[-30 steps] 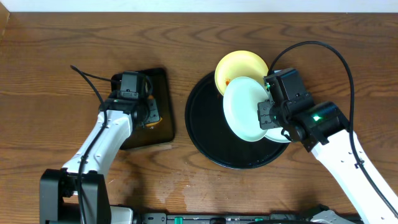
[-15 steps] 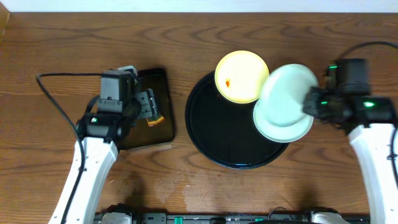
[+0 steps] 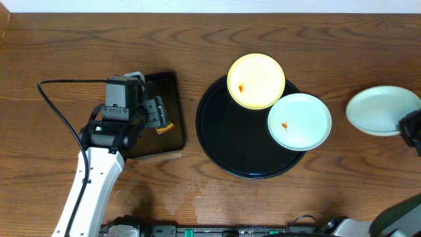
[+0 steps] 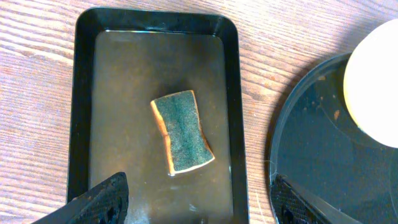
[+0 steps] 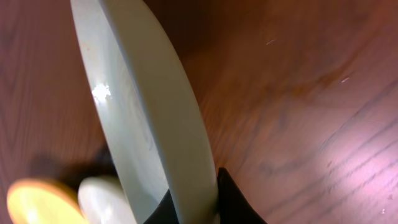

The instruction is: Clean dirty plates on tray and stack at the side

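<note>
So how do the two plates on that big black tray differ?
The yellow plate is pale yellow; the mint plate is whitish mint. The yellow plate overhangs the tray's far rim; the mint plate overhangs its right side. Both are small, round, orange-smeared.

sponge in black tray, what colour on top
The sponge top is dark green; left wrist view.

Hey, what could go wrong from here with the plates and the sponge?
The right gripper grips one mint plate only at its rim, so it may slip or tip. The yellow plate overhangs the far edge of the round tray; a nudge might slide it off. The sponge looks wet and may drip.
</note>
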Controlling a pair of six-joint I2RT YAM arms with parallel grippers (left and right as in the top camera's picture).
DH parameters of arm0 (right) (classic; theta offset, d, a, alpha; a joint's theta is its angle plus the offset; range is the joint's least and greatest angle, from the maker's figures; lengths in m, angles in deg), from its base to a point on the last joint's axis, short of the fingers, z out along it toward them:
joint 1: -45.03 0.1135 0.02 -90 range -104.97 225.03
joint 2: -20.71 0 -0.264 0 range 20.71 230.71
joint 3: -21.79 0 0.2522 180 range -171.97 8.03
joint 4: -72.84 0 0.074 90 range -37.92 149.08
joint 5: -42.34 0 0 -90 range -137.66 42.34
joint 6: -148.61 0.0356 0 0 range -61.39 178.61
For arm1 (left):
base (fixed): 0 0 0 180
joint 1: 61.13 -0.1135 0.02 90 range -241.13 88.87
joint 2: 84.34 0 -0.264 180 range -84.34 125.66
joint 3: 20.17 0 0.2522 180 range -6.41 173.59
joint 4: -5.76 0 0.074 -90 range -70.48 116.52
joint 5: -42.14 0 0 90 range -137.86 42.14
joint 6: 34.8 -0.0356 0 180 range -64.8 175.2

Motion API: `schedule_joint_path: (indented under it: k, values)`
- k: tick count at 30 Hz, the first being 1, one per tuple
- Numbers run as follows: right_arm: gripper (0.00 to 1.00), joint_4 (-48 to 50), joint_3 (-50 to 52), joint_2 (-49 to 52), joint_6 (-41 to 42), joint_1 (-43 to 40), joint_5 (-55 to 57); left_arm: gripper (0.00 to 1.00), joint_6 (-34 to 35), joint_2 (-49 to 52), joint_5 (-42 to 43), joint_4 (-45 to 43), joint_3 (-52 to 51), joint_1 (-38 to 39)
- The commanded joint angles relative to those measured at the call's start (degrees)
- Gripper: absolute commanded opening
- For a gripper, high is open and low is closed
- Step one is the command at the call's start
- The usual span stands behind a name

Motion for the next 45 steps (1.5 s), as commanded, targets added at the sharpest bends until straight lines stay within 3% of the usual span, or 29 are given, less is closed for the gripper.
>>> schedule_joint_path:
  k: [1,6,7,9,11,17,23,26,28,34,41,45]
  values:
    - [0.01,3.4,-0.9,4.8,4.0,-3.2,-3.1,0.74,-0.5,0.3,-0.1,0.0,1.2,-0.1]
    - [0.01,5.7,-0.9,8.5,3.5,-5.3,-3.6,0.75,-0.5,0.3,-0.1,0.0,1.2,-0.1]
    - [0.06,5.7,-0.9,8.6,3.0,-5.3,-1.6,0.74,-0.5,0.3,-0.1,0.0,1.2,-0.1]
    - [0.29,5.9,-0.9,8.6,0.7,-5.3,-0.2,0.74,-0.5,0.3,-0.1,0.2,1.2,-0.1]
    - [0.40,5.8,-0.9,8.5,-0.8,-5.3,-0.2,0.75,-0.5,0.3,-0.1,0.3,1.2,-0.1]
    - [0.41,8.3,-0.9,5.5,-7.8,-4.2,-12.5,0.77,-0.5,0.3,0.0,0.4,1.2,-0.1]
    - [0.47,7.3,-0.9,0.4,-20.0,3.6,-21.6,0.77,-0.8,0.3,4.9,0.4,1.2,-0.1]
    - [0.56,4.2,-0.9,0.0,-29.6,9.5,-21.9,0.77,-0.9,0.3,5.8,0.4,1.2,-0.1]
    - [0.56,3.4,-0.9,0.7,-34.5,13.4,-19.8,0.77,-1.0,0.3,5.7,0.4,1.2,-0.1]
    - [0.58,3.1,-0.9,4.3,-39.5,21.3,-9.4,0.77,-1.0,0.3,5.7,0.4,1.2,-0.1]
    - [0.61,2.2,-0.9,12.7,-44.5,21.8,-11.0,0.77,-1.0,0.3,5.7,0.4,1.2,-0.1]
    - [0.60,-0.1,-0.9,18.3,-50.6,21.2,-18.6,0.77,-1.0,0.3,5.8,0.4,1.2,-0.1]
